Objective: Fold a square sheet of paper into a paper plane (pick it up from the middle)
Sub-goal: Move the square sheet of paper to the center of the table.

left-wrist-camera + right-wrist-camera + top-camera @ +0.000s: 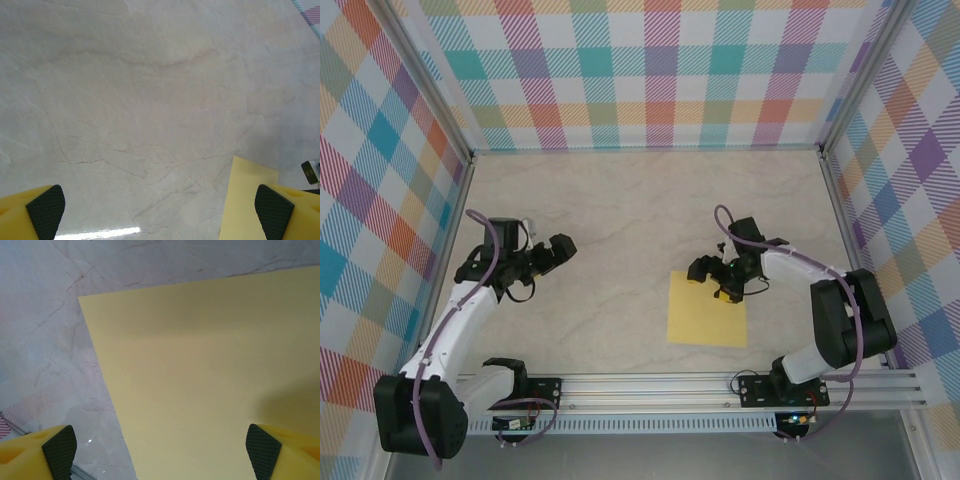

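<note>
The square sheet of paper (707, 312) lies flat and unfolded on the marble table, right of centre. In the right wrist view the pale-yellow sheet of paper (210, 380) spreads under the camera, one corner at upper left. My right gripper (718, 277) hovers over the sheet's far edge, open, its fingertips (261, 450) wide apart with nothing between them. My left gripper (560, 250) is at the left, well away from the sheet, open and empty. A corner of the sheet of paper (247, 200) shows low on the right in the left wrist view, beside one of the left fingertips (272, 210).
Plaid-patterned walls (650, 70) enclose the table on three sides. An aluminium rail (700, 385) with both arm bases runs along the near edge. Bare marble table (640, 210) stretches between and beyond the arms.
</note>
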Robot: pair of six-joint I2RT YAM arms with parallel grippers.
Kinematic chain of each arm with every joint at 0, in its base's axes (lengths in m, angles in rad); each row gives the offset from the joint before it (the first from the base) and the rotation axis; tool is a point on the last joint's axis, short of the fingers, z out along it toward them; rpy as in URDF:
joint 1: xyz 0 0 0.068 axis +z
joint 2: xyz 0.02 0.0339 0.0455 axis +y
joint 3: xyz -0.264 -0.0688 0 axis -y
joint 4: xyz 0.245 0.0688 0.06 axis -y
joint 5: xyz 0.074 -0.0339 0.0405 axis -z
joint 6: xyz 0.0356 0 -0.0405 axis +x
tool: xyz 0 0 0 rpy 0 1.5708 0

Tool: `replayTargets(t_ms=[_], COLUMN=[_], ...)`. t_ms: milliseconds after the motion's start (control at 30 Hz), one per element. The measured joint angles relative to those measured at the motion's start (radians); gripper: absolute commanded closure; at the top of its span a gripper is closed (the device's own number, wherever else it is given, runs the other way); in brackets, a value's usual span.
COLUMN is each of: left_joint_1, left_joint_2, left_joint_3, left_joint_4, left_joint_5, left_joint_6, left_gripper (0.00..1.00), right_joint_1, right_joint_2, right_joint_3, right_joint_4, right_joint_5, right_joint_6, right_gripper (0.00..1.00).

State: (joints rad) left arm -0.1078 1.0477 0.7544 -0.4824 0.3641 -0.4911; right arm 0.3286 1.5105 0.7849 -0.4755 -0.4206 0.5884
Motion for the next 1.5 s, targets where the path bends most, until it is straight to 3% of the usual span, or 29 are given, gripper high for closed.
replayTargets(t_ms=[200, 467, 633, 867, 1100, 1300, 1500], left_joint_1=[-0.053, -0.061, -0.068, -0.089, -0.095, -0.095, -0.098], left_joint_2=[0.071, 0.053, 0.027, 0.028, 0.068, 0.135, 0.146], left_joint_3=[-0.008, -0.06, -0.113, -0.156, -0.156, -0.155, -0.154], left_joint_4=[0.027, 0.057, 0.071, 0.119, 0.124, 0.126, 0.149], left_joint_5=[0.013, 0.033, 0.054, 0.074, 0.073, 0.077, 0.095], left_joint_6=[-0.019, -0.023, -0.042, -0.074, -0.065, -0.045, -0.039], left_gripper=[0.0, 0.0, 0.0, 0.0, 0.0, 0.0, 0.0], right_joint_1=[0.059, 0.195, 0.24, 0.263, 0.279, 0.286, 0.289], right_joint_2=[0.085, 0.201, 0.256, 0.486, 0.732, 0.759, 0.672], right_joint_3=[0.11, 0.206, 0.272, 0.58, 0.966, 1.03, 0.999], right_joint_4=[-0.024, -0.087, -0.108, -0.148, -0.229, -0.269, -0.32], right_joint_5=[0.081, 0.196, 0.204, 0.17, 0.134, 0.142, 0.281], right_joint_6=[0.037, 0.09, 0.124, 0.128, 0.014, -0.039, -0.043], right_gripper=[0.13, 0.14, 0.15, 0.17, 0.2, 0.16, 0.12])
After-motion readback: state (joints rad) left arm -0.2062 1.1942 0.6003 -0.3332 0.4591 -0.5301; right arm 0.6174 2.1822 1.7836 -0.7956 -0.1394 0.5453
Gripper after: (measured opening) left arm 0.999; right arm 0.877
